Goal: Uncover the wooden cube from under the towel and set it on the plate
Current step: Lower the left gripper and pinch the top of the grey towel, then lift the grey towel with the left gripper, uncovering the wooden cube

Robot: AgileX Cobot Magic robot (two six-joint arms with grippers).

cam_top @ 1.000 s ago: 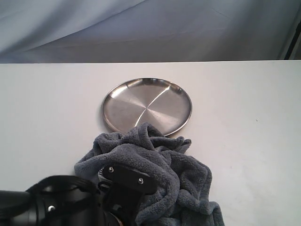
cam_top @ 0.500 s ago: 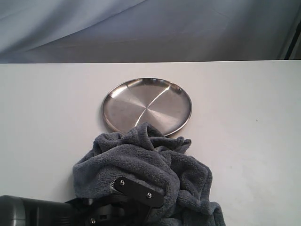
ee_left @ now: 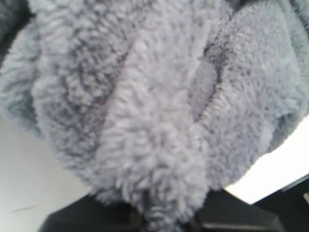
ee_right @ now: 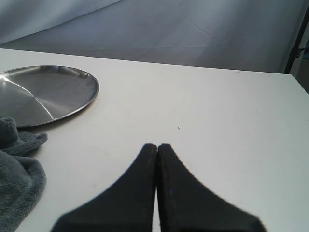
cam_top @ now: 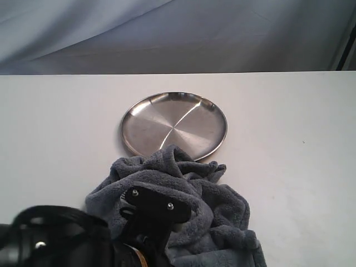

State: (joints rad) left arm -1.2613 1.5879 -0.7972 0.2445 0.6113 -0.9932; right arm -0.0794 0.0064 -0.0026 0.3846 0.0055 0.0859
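The dark blue-grey towel (cam_top: 219,203) lies bunched on the white table, its far edge overlapping the near rim of the steel plate (cam_top: 173,125). No wooden cube shows in any view. My left gripper (cam_top: 156,208) is on the towel's near left side, and in the left wrist view the fleece (ee_left: 154,96) fills the picture. There the left gripper (ee_left: 161,220) is shut on a pinched fold of towel. My right gripper (ee_right: 157,147) is shut on nothing above bare table, to the right of the plate (ee_right: 43,92) and a corner of towel (ee_right: 19,169).
The white table (cam_top: 289,167) runs to a far edge backed by a grey-blue fabric curtain (cam_top: 178,33). A dark stand pole (ee_right: 295,43) rises at the far right corner. The plate has nothing on it.
My left gripper sank toward the near edge half a second ago, then came back up over the towel. The towel's near folds shifted slightly; the plate stayed put.
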